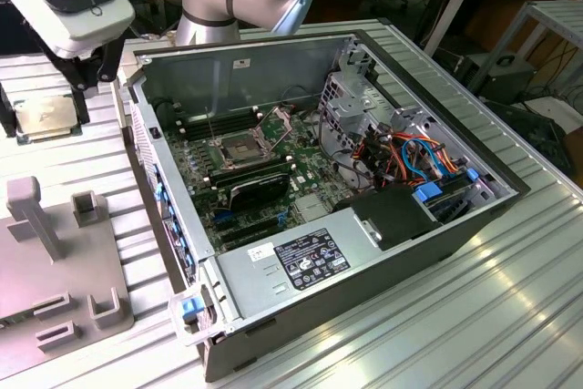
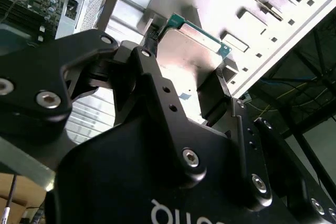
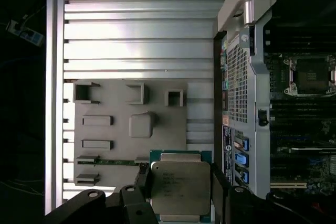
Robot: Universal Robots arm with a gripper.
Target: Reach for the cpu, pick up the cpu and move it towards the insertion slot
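Observation:
The cpu (image 1: 41,117) is a small square chip with a dull metal face and a green rim, at the exterior view's far left beside the grey fixture. My gripper (image 1: 44,108) hangs right over it, one black finger (image 3: 143,181) against each opposite edge, shut on the cpu (image 3: 180,186). In the second wrist view the cpu (image 2: 191,51) sits between the two fingertips. Whether it is off the surface I cannot tell. The insertion slot (image 1: 239,148), a square silver-framed socket, lies open on the motherboard inside the case, well away from the gripper; its frame (image 3: 311,74) is also in the first wrist view.
The open computer case (image 1: 437,225) fills the middle of the ribbed metal table (image 1: 510,316). A grey fixture plate (image 1: 55,271) with raised blocks lies at the exterior view's left. The case's side wall (image 3: 239,87) stands between the cpu and the socket. Benches and cables crowd the background.

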